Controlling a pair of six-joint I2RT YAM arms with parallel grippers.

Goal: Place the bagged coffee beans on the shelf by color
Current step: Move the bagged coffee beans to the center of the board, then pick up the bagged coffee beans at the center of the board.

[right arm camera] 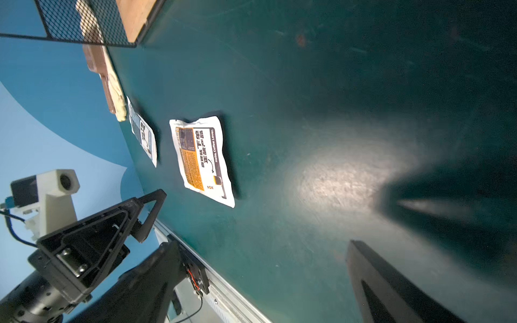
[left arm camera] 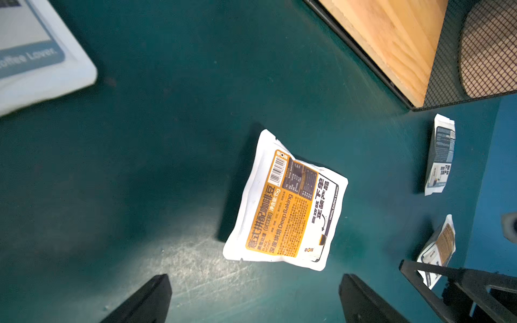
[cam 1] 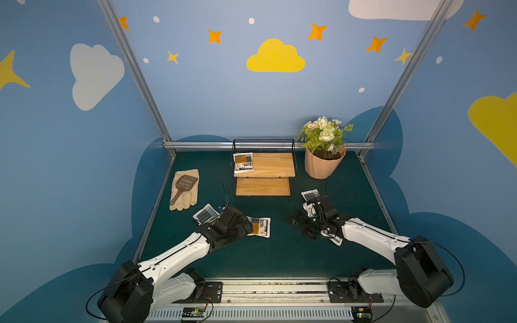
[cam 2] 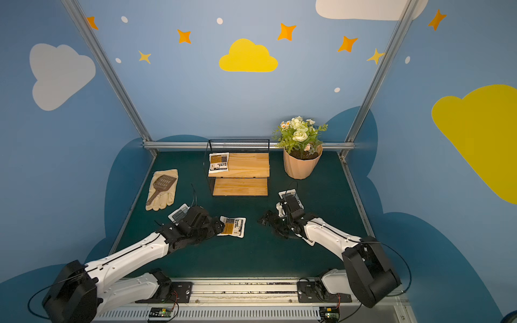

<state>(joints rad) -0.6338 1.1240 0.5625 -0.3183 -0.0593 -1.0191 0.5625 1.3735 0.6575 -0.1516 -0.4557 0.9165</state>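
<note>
On the green counter (cam 1: pixel 265 260), a cream glove (cam 1: pixel 190 199) carrying a brown scoop (cam 1: pixel 186 181) lies far left. Next comes a grey-blue pouch (cam 1: pixel 205 214) beside the left hand (cam 1: pixel 247 226), whose fingers (left arm camera: pixel 148 299) stand wide apart, with a yellow-label pouch (cam 1: pixel 261 227) flat just ahead, ungripped. At centre back the shelf (cam 1: pixel 275 165) bears a second yellow pouch (cam 1: pixel 243 162) at its upper board's left end. Further right, the right hand (cam 1: pixel 298 226) is spread wide and empty, with another grey-blue pouch (cam 1: pixel 310 195) and a third yellow pouch (cam 1: pixel 336 240) partly hidden by its arm.
</note>
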